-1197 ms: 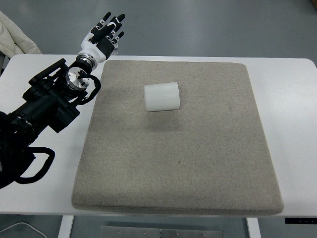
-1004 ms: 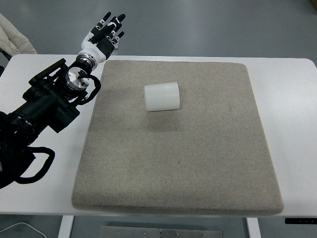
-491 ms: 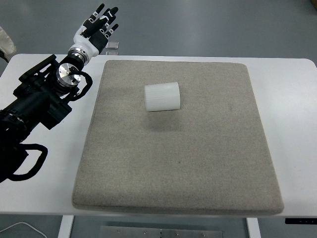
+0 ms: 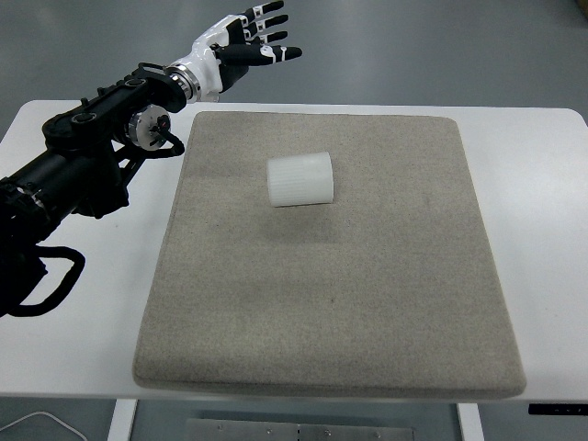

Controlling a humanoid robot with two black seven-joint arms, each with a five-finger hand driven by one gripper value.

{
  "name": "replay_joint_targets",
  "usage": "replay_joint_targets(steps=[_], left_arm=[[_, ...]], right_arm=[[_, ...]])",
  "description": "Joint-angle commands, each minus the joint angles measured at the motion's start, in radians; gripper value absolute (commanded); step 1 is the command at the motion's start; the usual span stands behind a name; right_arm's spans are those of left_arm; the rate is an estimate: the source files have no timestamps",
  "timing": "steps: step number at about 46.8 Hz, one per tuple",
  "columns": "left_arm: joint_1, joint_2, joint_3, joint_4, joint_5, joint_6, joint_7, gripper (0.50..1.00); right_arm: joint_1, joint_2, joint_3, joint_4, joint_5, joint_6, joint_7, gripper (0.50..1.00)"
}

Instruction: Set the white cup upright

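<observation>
- The white cup (image 4: pixel 300 179) lies on its side on a grey felt mat (image 4: pixel 331 303), in the mat's far half and a little left of its middle.
- The cup's ribbed wall faces up; its long axis runs roughly left to right, slightly tilted. Which end is the mouth cannot be told from this view.
- Nothing touches the cup; the mat around it is bare.
- The mat covers most of the white surface (image 4: pixel 73 349), leaving strips of it free on the left, the right and along the far edge.
- The left hand (image 4: pixel 241 44) is raised past the far left corner of the mat, over the surface's far edge, well apart from the cup and to its far left.
- Its fingers (image 4: pixel 272 18) are spread and point to the right, with dark tips on white segments; they hold nothing.
- The black left arm (image 4: pixel 83 170) reaches in from the left edge, crossing the left strip of the surface beside the mat, with a round metal joint (image 4: pixel 147 127) near the wrist.
- A loop of black cable (image 4: pixel 46 285) hangs at the arm's near end.
</observation>
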State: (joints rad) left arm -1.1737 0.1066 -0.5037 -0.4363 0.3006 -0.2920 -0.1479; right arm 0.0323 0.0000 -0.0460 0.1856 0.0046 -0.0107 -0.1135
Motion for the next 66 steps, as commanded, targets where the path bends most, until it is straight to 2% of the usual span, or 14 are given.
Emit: replay_joint_targets(steps=[1,11,16,30,40,54,61,66], left_arm=[[-0.004,0.027,0.076,-0.058,0.012,-0.001,0.043,0.990],[-0.037,0.122,0.195,-0.240,0.046,0.005,0.105,0.990],[-0.049,0.156,0.208,-0.320,0.110,0.020,0.148,0.990],[-0.049,0.183,0.211,-0.479,0.296,0.054,0.271,0.990],[-0.047,0.168,0.223,-0.493,0.423,0.094,0.281,0.986],[-0.053,0.119,0.332,-0.498,0.475,0.140,0.289,0.984],[-0.047,0.117,0.332,-0.489,0.538,0.171,0.288,0.981],[-0.046,0.107,0.335,-0.487,0.542,0.172,0.288,0.981]], right_arm=[[0.000,0.000,0.000,0.000,0.000,0.000,0.000,0.930],[0.000,0.000,0.000,0.000,0.000,0.000,0.000,0.930],[0.000,0.000,0.000,0.000,0.000,0.000,0.000,0.930],[0.000,0.000,0.000,0.000,0.000,0.000,0.000,0.930],[0.000,0.000,0.000,0.000,0.000,0.000,0.000,0.930],[0.000,0.000,0.000,0.000,0.000,0.000,0.000,0.930],[0.000,0.000,0.000,0.000,0.000,0.000,0.000,0.930],[0.000,0.000,0.000,0.000,0.000,0.000,0.000,0.930]])
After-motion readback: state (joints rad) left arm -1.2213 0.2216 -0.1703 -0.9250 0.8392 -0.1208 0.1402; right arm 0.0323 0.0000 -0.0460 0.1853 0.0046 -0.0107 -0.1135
